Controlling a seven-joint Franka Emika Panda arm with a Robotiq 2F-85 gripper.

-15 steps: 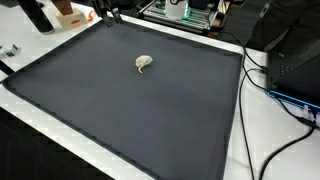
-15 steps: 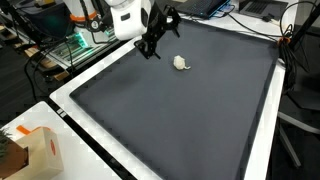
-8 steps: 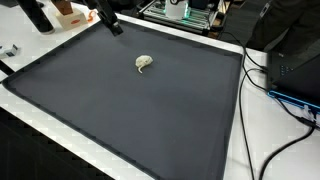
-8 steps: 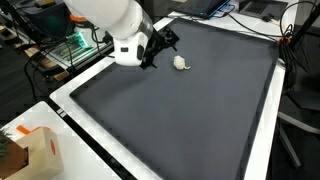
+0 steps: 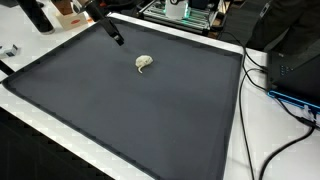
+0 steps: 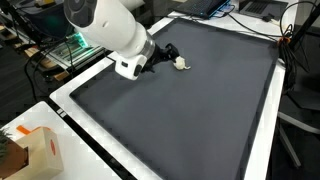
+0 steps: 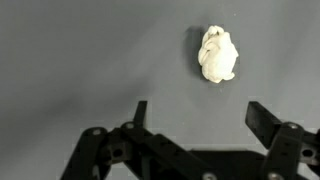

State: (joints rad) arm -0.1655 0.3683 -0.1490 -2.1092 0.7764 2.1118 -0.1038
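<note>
Here the gripper hangs wide open and empty above the mat. The wad, white and crumpled, lies on the mat just ahead of its fingertips, nearer one finger, touching neither.

A: Entry, exterior views: light?
B: Even, moderately bright, diffuse from above. The dark mat carried a dull sheen near its far edge; shadows were faint.
A: Wrist view?
B: Flatter, greyer. White lump was slightly soft, its shadow plainly marked; gripper read almost as silhouette.
A: Defects?
B: Coarse resolution throughout; fine detail was lost at the mat's corners.
</note>
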